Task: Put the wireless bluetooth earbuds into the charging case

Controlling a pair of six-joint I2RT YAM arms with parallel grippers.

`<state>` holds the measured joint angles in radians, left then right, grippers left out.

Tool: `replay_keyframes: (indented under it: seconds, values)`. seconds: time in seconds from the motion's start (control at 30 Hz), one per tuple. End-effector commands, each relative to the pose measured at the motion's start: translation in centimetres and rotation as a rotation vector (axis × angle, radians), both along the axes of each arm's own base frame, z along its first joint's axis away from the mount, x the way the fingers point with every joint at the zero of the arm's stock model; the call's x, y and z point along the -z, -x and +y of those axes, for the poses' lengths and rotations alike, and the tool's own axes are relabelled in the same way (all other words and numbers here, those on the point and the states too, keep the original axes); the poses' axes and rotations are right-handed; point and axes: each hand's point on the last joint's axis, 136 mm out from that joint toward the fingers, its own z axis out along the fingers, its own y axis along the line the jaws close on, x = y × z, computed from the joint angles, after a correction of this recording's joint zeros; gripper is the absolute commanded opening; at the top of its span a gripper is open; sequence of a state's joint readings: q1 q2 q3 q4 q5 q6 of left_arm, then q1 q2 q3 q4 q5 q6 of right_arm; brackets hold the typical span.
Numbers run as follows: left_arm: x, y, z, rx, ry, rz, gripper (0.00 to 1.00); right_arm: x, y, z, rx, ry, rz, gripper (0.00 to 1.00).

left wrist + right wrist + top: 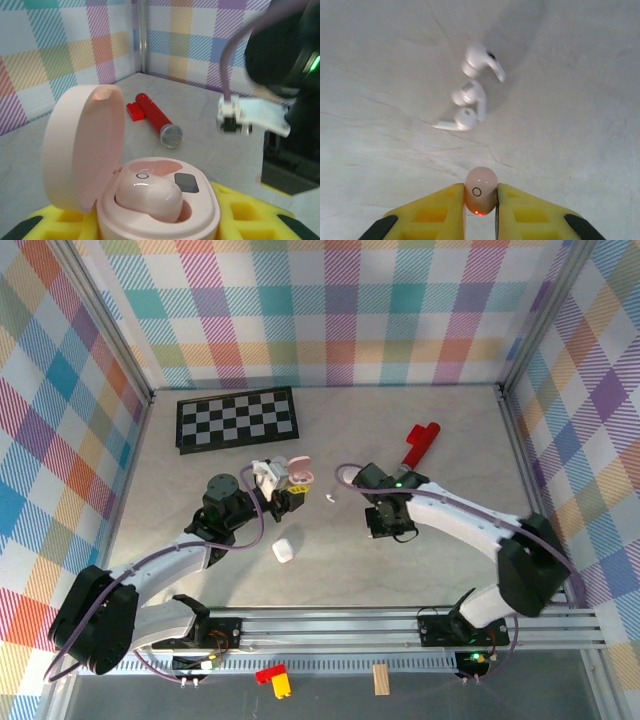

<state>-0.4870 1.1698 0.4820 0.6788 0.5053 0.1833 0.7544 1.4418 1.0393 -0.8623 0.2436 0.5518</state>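
A pink charging case (165, 200) stands with its lid (82, 150) up, and my left gripper (157, 222) is shut on its base between yellow fingers (250, 212). One pink earbud (150, 195) sits in the case's near well; the well behind it is bare. From above, the case (299, 476) is left of centre. My right gripper (481, 202) is shut on a second pink earbud (481, 190), whose red light glows, just above the table. Three white stemmed earbuds (469, 95) lie clustered beyond its fingertips. That gripper (384, 527) hangs to the right of the case.
A white pebble-shaped case (282, 550) lies near the left arm. A red toy microphone (159, 120) and a red block (134, 111) lie beyond the pink case. A chessboard (236, 418) rests at the back left. Plaid walls enclose the table.
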Motion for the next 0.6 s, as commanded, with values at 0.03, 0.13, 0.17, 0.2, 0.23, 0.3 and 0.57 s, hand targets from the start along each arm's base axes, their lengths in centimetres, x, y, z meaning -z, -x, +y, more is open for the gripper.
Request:
replay_keyframes:
  seconds: [0.03,0.13,0.17,0.2,0.23,0.3,0.57]
  values:
    - [-2.1,0.2,-1.0,0.084,0.012,-0.054,0.27,-4.9,-1.1,2.6,-0.085,-0.209,-0.167,0.20]
    - [-1.7,0.4,-1.9,0.148,-0.002,-0.036,0.26,-9.0,-1.3,4.6,-0.174,-0.394,-0.277,0.20]
    - [-1.8,0.6,-2.2,0.170,0.002,-0.034,0.26,-10.3,-1.2,5.3,-0.203,-0.460,-0.304,0.21]
    - [-2.0,0.8,-2.5,0.192,0.005,-0.032,0.26,-11.6,-1.1,5.8,-0.230,-0.518,-0.330,0.20]
    - [-2.1,0.9,-2.8,0.210,0.006,-0.029,0.26,-12.7,-1.0,6.3,-0.254,-0.566,-0.343,0.20]
    - [-2.0,1.3,-3.2,0.252,-0.005,-0.012,0.26,-15.0,-0.6,7.1,-0.308,-0.647,-0.377,0.19]
    - [-2.5,3.0,-4.4,0.386,-0.002,0.025,0.25,-19.0,0.1,9.3,-0.443,-0.779,-0.416,0.19]
